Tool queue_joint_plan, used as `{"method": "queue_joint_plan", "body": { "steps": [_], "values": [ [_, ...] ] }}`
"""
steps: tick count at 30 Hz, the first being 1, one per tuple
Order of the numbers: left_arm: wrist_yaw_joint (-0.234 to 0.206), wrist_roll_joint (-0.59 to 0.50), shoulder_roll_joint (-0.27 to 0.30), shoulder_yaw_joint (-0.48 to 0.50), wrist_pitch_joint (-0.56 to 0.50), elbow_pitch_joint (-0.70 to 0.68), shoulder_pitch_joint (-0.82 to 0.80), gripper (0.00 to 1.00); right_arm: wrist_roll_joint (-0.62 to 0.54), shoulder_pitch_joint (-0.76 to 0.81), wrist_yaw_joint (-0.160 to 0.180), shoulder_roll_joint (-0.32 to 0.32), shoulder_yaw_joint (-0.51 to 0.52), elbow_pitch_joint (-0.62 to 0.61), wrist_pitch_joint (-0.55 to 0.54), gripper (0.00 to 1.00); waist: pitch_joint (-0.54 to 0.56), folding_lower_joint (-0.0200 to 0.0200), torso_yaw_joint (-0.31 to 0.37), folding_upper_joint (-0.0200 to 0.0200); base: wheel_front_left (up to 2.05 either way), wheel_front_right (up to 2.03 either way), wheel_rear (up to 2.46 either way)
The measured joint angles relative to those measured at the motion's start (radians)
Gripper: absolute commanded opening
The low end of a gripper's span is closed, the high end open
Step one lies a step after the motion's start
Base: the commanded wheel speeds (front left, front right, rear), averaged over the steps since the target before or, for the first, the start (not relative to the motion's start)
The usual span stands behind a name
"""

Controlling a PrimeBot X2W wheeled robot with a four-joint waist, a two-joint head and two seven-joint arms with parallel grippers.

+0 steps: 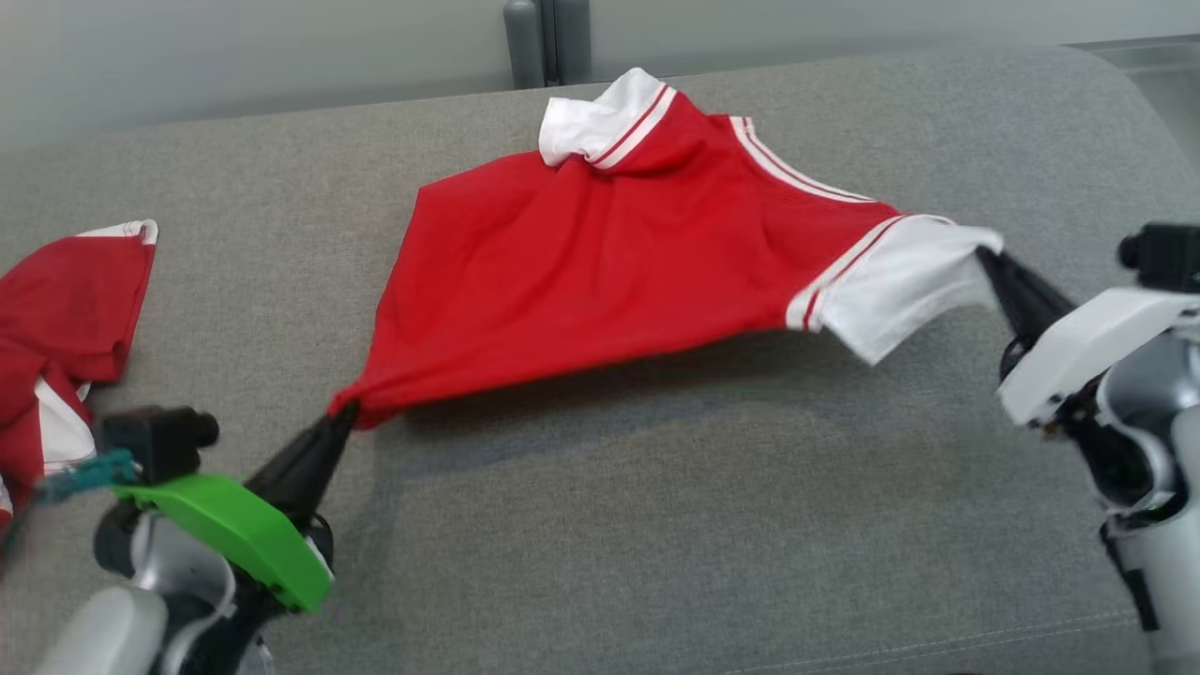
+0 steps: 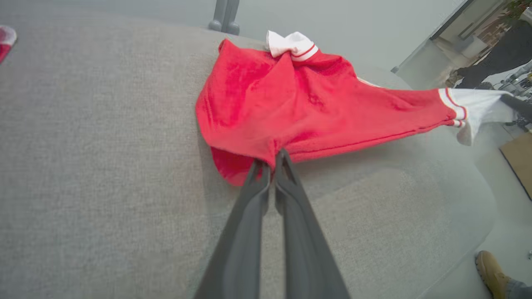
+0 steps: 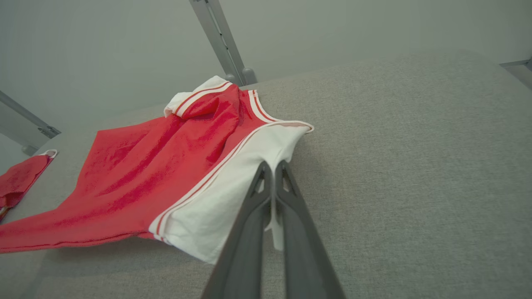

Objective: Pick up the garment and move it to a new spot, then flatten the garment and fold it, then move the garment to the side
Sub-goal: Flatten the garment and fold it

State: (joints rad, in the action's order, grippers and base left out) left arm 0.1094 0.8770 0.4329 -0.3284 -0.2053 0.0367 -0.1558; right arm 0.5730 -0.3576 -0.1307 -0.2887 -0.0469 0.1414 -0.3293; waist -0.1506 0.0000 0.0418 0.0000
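Note:
The garment (image 1: 600, 253) is a red polo shirt with a white collar and white striped sleeve cuffs, stretched across the grey cushion (image 1: 656, 525). Its near edge hangs lifted off the fabric, casting a shadow. My left gripper (image 1: 343, 412) is shut on the garment's red hem corner at the lower left; the left wrist view shows the gripper (image 2: 270, 160) pinching the garment (image 2: 299, 104). My right gripper (image 1: 986, 253) is shut on the white sleeve at the right; in the right wrist view the gripper (image 3: 272, 168) clamps the sleeve of the garment (image 3: 166, 166).
A second red and white garment (image 1: 56, 337) lies crumpled at the cushion's left edge. A grey metal post (image 1: 544, 42) stands behind the cushion. In the left wrist view a person's tan shoe (image 2: 492, 270) is on the floor beyond the cushion's right edge.

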Motion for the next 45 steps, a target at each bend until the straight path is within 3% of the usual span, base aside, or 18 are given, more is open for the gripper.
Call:
{"method": "queue_joint_plan", "body": {
  "steps": [4,8,13,16,21,27,32,35,39,42,45],
  "values": [
    [-0.013,0.043,0.064,0.058,-0.079,-0.113,-0.099,0.00,0.035,-0.084,0.000,-0.015,0.105,-0.155,-0.066,0.00,-0.032,0.0000,-0.005,0.0000,0.00,0.00,0.00],
    [-0.007,0.064,0.111,0.074,-0.173,-0.123,-0.298,0.00,0.019,-0.263,0.000,0.012,0.154,-0.208,-0.138,0.00,-0.083,0.0000,-0.012,0.0000,0.00,0.00,0.00],
    [-0.002,-0.010,0.106,0.030,-0.223,0.042,-0.624,0.00,-0.077,-0.534,0.000,0.085,0.187,-0.092,-0.175,0.00,-0.150,0.0000,-0.026,0.0000,0.00,0.00,0.00],
    [0.006,-0.069,0.078,-0.006,-0.224,0.173,-0.836,0.00,-0.171,-0.735,0.000,0.132,0.206,0.009,-0.138,0.00,-0.196,0.0000,-0.034,0.0000,0.00,0.00,0.00],
    [0.013,-0.206,0.051,-0.026,-0.078,0.386,-1.133,0.00,-0.307,-1.050,0.000,0.221,0.282,0.198,0.025,0.00,-0.286,0.0001,-0.043,0.0000,0.00,0.00,0.00],
    [0.018,-0.296,0.003,-0.063,0.174,0.561,-1.376,0.00,-0.428,-1.340,0.000,0.238,0.318,0.400,0.239,0.00,-0.403,0.0002,-0.052,0.0000,0.00,0.00,0.00],
    [0.019,-0.348,-0.012,-0.091,0.380,0.690,-1.523,0.00,-0.418,-1.486,0.000,0.239,0.263,0.526,0.401,0.00,-0.493,0.0003,-0.058,0.0000,0.00,0.00,0.00],
    [0.019,-0.352,-0.024,-0.097,0.446,0.730,-1.577,0.00,-0.370,-1.540,0.000,0.239,0.206,0.581,0.476,0.00,-0.542,0.0002,-0.059,0.0000,0.00,0.00,0.00],
    [0.020,-0.325,-0.035,-0.202,0.463,0.722,-1.560,0.00,-0.280,-1.506,0.000,0.240,0.077,0.594,0.522,0.00,-0.607,0.0003,-0.054,-0.0001,0.00,0.00,0.00],
    [0.020,-0.277,-0.026,-0.280,0.465,0.692,-1.454,0.00,-0.202,-1.341,0.000,0.237,-0.024,0.546,0.533,0.00,-0.642,0.0004,-0.050,0.0000,0.00,0.00,0.00],
    [0.022,-0.241,0.021,-0.346,0.466,0.628,-1.323,0.00,-0.093,-1.132,0.000,0.197,-0.112,0.450,0.516,0.00,-0.644,0.0005,-0.045,0.0000,0.00,0.00,0.00]
  ]
}}
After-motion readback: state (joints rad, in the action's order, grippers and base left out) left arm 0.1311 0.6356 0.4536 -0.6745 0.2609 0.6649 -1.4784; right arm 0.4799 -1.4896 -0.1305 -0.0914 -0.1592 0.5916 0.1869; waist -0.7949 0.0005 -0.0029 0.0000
